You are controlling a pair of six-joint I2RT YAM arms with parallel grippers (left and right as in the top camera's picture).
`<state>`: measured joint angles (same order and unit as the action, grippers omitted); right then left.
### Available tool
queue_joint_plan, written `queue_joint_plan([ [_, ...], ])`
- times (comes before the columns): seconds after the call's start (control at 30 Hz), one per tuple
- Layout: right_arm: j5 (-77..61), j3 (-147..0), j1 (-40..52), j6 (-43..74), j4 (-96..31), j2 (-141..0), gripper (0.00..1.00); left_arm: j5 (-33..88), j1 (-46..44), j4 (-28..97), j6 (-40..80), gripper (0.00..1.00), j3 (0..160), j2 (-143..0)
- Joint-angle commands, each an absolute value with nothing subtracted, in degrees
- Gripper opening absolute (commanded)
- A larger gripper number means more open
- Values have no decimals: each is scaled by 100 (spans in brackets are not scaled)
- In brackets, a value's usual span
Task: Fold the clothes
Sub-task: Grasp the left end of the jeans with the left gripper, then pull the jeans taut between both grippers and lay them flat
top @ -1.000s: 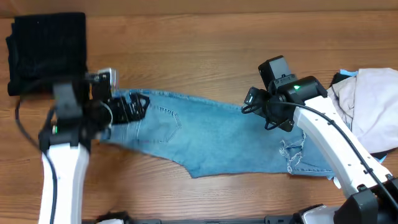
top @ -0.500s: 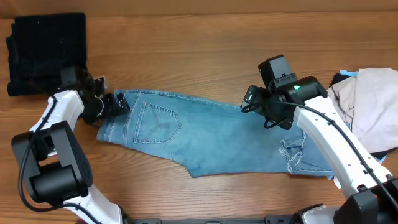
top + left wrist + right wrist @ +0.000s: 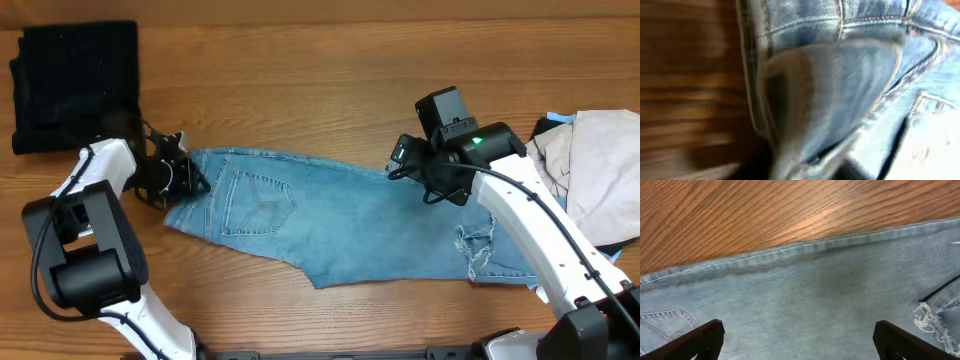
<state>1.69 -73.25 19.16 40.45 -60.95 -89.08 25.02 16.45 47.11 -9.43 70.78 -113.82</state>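
Observation:
The light blue jeans (image 3: 350, 225) lie flat across the table, waist to the left, back pocket (image 3: 258, 200) up and a frayed tear (image 3: 475, 245) near the right end. My left gripper (image 3: 188, 175) is at the waistband's upper left corner. The left wrist view is blurred and filled with bunched waistband denim (image 3: 850, 85), and its fingers show only as dark blurs at the bottom edge. My right gripper (image 3: 405, 165) hovers open over the jeans' upper edge. In the right wrist view its two fingertips stand far apart above flat denim (image 3: 815, 295), with nothing between them (image 3: 800, 345).
A folded black garment (image 3: 75, 85) lies at the back left corner. A beige garment (image 3: 595, 170) is heaped at the right edge with a dark piece (image 3: 550, 125) under it. Bare wooden table (image 3: 300, 80) runs behind the jeans.
My left gripper has moved down onto the waistband corner, and the denim there has bunched and moved with it. The right arm has not moved.

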Motion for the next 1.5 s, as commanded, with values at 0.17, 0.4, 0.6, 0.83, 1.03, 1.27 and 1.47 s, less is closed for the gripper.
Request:
queue_joint_plan([
  [0.17, 183, -7338, 1900, 3905, -6302, -8814, 100, 2182, 1957, 3946, 808, 4, 6799, -11764],
  [0.4, 187, -7293, 1900, 3850, -6390, -8820, 100, 1693, 3291, 3747, 1848, 4, 6799, -11764],
  [0.6, 386, -7293, 1900, 3850, -6287, -8820, 100, 1625, 4123, 3750, 1573, 4, 6799, -11764],
  [0.83, 705, -7293, 1898, 3433, -5391, -8855, 100, 1479, 3813, 3605, 1267, 4, 6899, -11764],
  [1.03, 729, -7293, 1686, 2759, -4587, -9452, 100, 1452, 3505, 4357, 1157, 14, 7603, -11764],
  [1.27, 139, -7293, 1186, 2244, -3997, -9889, 100, 1245, 3409, 6141, 1155, 42, 9502, -11762],
  [1.47, -14, -7293, 1194, 1319, -3911, -10545, 100, 1306, 3015, 6519, 1151, 47, 10057, -11732],
])
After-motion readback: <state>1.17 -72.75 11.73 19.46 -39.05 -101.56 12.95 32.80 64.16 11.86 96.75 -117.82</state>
